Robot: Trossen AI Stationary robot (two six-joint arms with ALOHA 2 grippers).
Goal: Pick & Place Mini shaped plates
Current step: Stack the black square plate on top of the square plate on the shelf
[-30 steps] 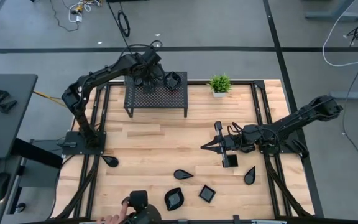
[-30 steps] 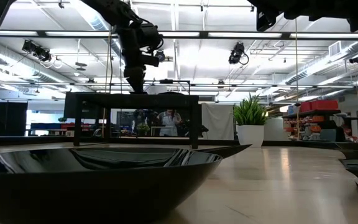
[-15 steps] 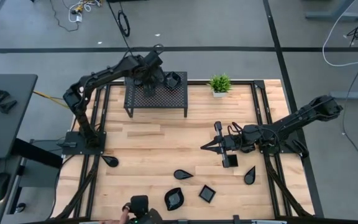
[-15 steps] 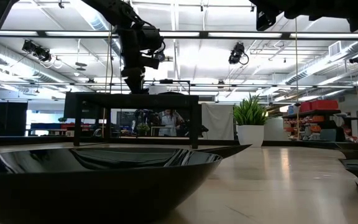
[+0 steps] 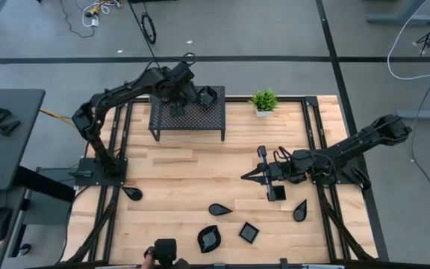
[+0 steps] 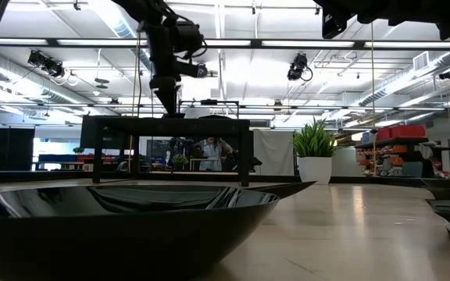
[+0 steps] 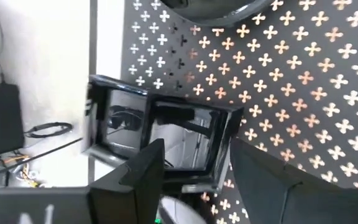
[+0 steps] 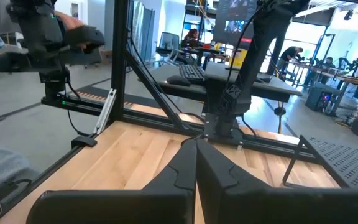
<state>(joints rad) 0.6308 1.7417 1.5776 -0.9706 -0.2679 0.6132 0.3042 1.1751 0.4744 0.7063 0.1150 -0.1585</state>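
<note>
My left gripper [image 5: 178, 99] is open over the far edge of the black mesh rack [image 5: 189, 119], pointing down [image 6: 167, 109]. In the left wrist view its fingers [image 7: 196, 146] stand over the near rim of a glossy black square plate [image 7: 123, 124] lying flat on the mesh; no touch shows. Another black plate [image 7: 222, 9] sits beside it on the rack [image 5: 208, 95]. My right gripper [image 5: 246, 176] is shut [image 8: 196, 149] and empty above the table's middle. Several black plates lie on the table, among them a square one [image 5: 277, 193] and a leaf-shaped one [image 5: 219, 210].
A small green potted plant [image 5: 263, 101] stands right of the rack at the far edge. More plates lie near the front edge: a teardrop [image 5: 131, 193], a wavy-rimmed one [image 5: 209, 238], a square [image 5: 248, 232], a teardrop [image 5: 300, 211]. A person's hand [image 5: 149, 255] shows at the near edge.
My left arm's wrist has risen a little above the rack while its fingers stay over the same spot. The person's hand at the near edge has drawn back. The right arm has kept still.
</note>
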